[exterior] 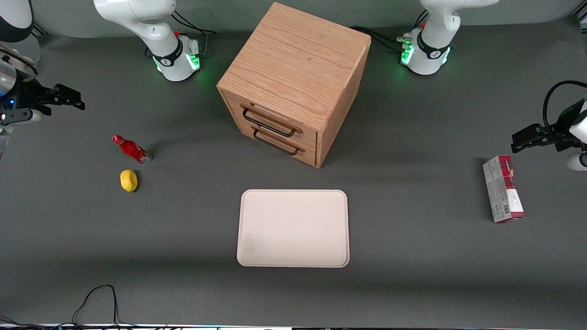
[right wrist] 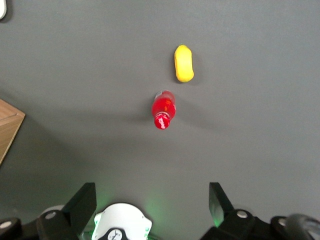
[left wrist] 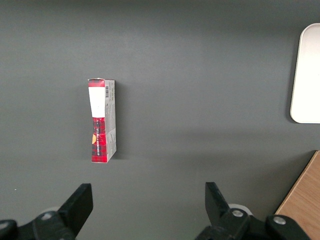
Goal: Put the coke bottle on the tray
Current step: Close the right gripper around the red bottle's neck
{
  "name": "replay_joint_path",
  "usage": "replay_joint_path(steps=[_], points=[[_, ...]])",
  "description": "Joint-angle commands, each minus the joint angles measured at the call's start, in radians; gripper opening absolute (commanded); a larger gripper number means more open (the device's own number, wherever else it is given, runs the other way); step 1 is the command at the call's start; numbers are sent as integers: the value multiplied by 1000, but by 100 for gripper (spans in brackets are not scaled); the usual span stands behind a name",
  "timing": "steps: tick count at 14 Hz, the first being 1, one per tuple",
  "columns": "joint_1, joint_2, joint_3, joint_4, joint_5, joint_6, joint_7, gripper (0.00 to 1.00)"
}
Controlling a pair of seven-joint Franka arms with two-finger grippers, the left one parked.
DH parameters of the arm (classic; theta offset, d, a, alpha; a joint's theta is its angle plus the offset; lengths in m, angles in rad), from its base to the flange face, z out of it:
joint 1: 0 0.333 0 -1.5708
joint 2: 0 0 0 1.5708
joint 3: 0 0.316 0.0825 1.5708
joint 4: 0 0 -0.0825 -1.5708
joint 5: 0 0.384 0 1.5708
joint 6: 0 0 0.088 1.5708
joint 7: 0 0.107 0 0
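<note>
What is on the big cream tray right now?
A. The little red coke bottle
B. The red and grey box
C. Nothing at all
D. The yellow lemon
C. The tray is bare; the coke bottle lies on the table by the lemon, the box lies toward the parked arm's end, and the open gripper hangs above the bottle, holding nothing.

A wooden drawer cabinet (exterior: 293, 85) (two drawers), a yellow lemon (exterior: 129, 180) — and a red-and-grey carton (exterior: 503, 189) lying flat.
</note>
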Motion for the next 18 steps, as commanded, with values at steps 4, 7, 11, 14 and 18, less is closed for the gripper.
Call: replay_joint_path(steps=[4, 7, 11, 14, 18], points=[[11, -22, -26, -296, -19, 353, -12, 100], [9, 21, -29, -402, -19, 526, -10, 100], [9, 49, -57, -470, -21, 622, -16, 100], [11, 69, -57, -475, -19, 639, -16, 100], [11, 74, -57, -478, -21, 643, -18, 100]])
